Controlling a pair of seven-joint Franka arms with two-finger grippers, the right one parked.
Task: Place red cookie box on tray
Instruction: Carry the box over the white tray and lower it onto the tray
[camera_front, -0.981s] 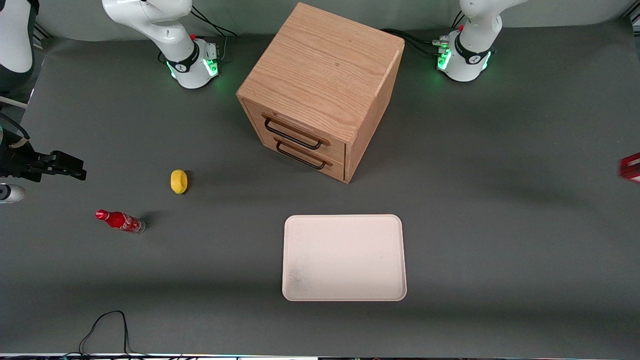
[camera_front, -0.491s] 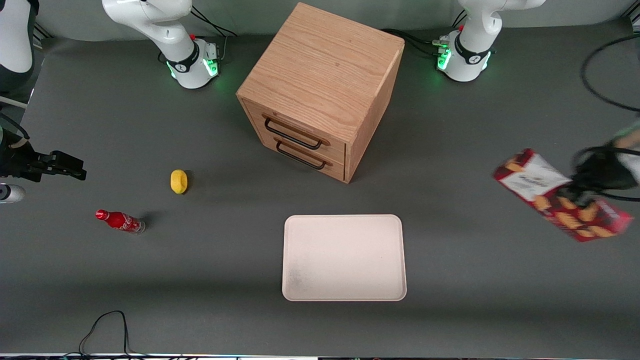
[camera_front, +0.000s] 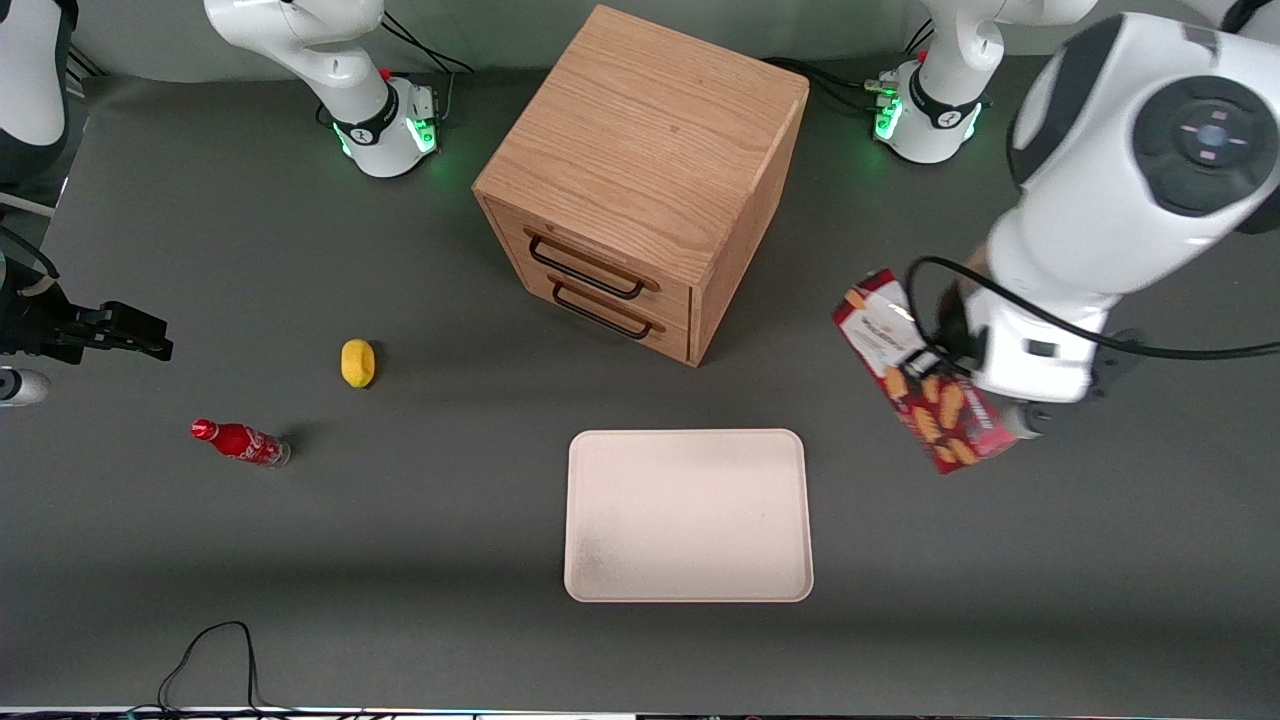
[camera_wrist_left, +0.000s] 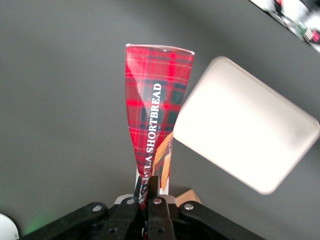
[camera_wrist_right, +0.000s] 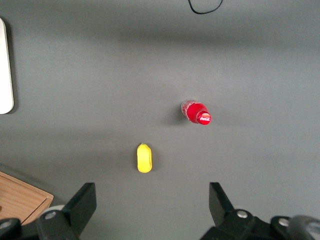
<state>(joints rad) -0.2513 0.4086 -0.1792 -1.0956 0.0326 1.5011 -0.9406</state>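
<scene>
Transport step. Left gripper (camera_wrist_left: 152, 197) fingers clamp flat red cardboard cookie box (camera_front: 915, 375) aloft, off the tabletop, near cream-white rectangular tray (camera_front: 688, 515). Next: carry over tray, lower, release.

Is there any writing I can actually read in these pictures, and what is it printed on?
"SHORTBREAD": white letters on the tartan side of the flat red cardboard cookie box, gripped by the pincer near the cream-white rectangular tray.
The word before it on that side: partly hidden, unreadable.
Print on the box's white end band: too small to read.
White script on the small red soda bottle: too small to read.
</scene>
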